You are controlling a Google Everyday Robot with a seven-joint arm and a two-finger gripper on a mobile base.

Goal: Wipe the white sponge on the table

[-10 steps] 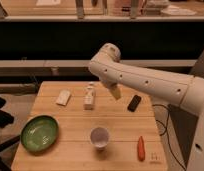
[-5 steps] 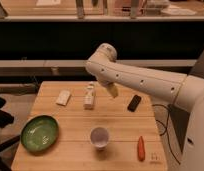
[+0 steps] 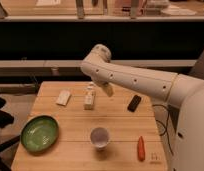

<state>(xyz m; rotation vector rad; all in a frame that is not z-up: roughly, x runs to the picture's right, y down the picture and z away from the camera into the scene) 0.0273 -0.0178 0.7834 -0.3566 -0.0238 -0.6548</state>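
Observation:
The white sponge [image 3: 63,97] lies flat on the far left part of the light wooden table [image 3: 120,127]. My gripper [image 3: 107,90] hangs from the white arm above the far middle of the table. It is just right of a white capped carton [image 3: 89,98] and well to the right of the sponge. It is not touching the sponge.
A black bar [image 3: 134,103] lies at the far right. A white cup [image 3: 100,137] stands near the front middle. A green bowl [image 3: 40,132] sits at the front left and a carrot [image 3: 141,148] at the front right. Dark shelving runs behind the table.
The arm and gripper have shifted a little to the left, closer to the carton. The objects on the table have not moved.

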